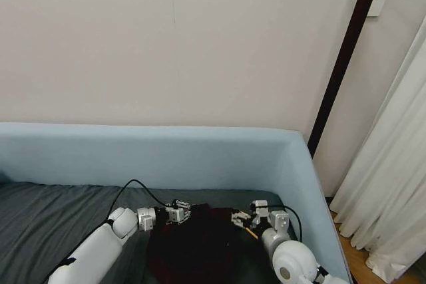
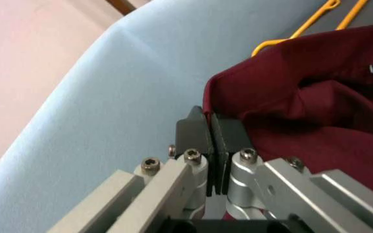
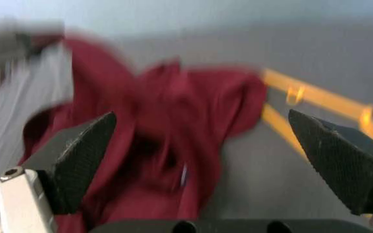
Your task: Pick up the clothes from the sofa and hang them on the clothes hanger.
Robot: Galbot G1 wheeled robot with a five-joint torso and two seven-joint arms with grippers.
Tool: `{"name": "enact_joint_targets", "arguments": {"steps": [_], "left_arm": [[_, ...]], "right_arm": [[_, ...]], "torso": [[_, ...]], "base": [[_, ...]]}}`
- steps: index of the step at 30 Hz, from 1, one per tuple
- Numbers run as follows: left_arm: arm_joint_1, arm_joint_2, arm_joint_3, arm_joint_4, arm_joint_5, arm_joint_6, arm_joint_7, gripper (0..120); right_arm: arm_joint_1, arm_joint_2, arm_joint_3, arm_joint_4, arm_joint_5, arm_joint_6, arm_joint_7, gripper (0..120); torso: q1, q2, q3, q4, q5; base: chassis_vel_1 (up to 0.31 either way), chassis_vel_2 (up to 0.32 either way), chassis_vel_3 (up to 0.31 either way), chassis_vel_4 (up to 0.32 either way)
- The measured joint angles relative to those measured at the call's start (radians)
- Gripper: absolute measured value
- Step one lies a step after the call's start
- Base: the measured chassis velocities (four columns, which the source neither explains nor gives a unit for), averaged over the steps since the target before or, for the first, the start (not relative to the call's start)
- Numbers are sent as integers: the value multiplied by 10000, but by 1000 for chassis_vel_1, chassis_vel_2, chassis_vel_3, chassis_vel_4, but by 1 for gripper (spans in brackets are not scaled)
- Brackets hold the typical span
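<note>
A dark maroon garment (image 1: 200, 247) lies crumpled on the grey sofa seat (image 1: 46, 217), close to the light blue backrest (image 1: 200, 157). My left gripper (image 1: 178, 213) sits at the garment's far left edge; in the left wrist view the left gripper (image 2: 211, 127) is shut, pinching the cloth edge (image 2: 290, 97). My right gripper (image 1: 242, 217) hovers at the garment's far right edge. In the right wrist view the right gripper (image 3: 201, 116) is wide open above the garment (image 3: 173, 121). A yellow hanger (image 3: 316, 99) lies on the seat beside the cloth, and its hook (image 2: 303, 31) shows past the garment.
A dark clothes-rack pole (image 1: 339, 64) rises behind the sofa's right end. White curtains (image 1: 393, 184) hang at the far right over a wooden floor (image 1: 356, 264). The sofa's right arm (image 1: 303, 191) is close to my right arm.
</note>
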Motion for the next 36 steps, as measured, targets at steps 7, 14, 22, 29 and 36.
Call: {"name": "enact_joint_targets", "arguments": {"steps": [7, 14, 22, 29, 36], "left_arm": [[-97, -120, -64, 98, 60, 0, -44, 0], [-119, -96, -98, 28, 59, 0, -94, 0], [-44, 236, -79, -253, 54, -1, -274, 0], [67, 479, -93, -362, 51, -3, -398, 0], [154, 633, -170, -456, 43, -6, -401, 0]], "right_arm": [[-427, 189, -231, 579, 1742, -524, 1684, 100], [-773, 312, -474, 570, 2858, -476, 2580, 100], [-1041, 843, -183, -723, 4037, -597, 1965, 100], [-1001, 1310, 9, -1348, 4604, -542, 1128, 100], [-1097, 1452, -83, -1651, 4313, -685, -168, 100]], "torso": [[-1, 0, 0, 2, 0], [0, 0, 0, 0, 0], [-1, 0, 1, 0, -1], [0, 0, 1, 2, 0], [0, 0, 1, 1, -1]], "base": [[0, 0, 0, 0], [0, 0, 0, 0], [0, 0, 0, 0], [0, 0, 0, 0], [0, 0, 0, 0]]}}
